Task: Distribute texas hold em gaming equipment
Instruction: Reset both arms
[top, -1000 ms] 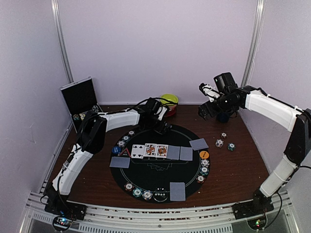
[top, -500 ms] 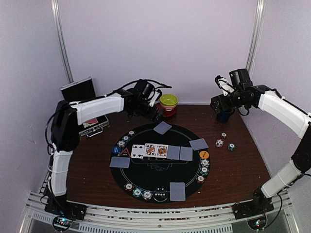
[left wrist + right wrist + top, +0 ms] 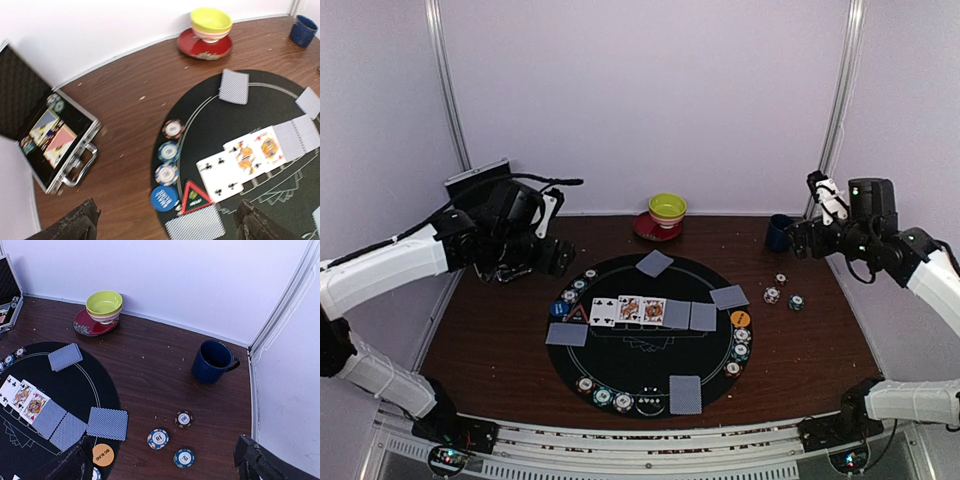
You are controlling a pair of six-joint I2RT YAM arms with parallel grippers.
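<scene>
Brown table point(image 3: 500, 350) — grippers point(image 3: 167, 222) point(image 3: 165, 462) spread wide, empty.

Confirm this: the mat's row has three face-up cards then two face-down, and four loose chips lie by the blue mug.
Wrong on the chips: the right wrist view shows three loose chips, not four, by the blue mug. The row is three face-up cards, then two face-down cards.

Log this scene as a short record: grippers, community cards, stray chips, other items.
left gripper: open, holding nothing
right gripper: open, holding nothing
mat: three face-up cards in a row, two face-down cards continuing it
loose chips: three on bare wood right of the mat
case: open, far left
mug: upright, far right
</scene>
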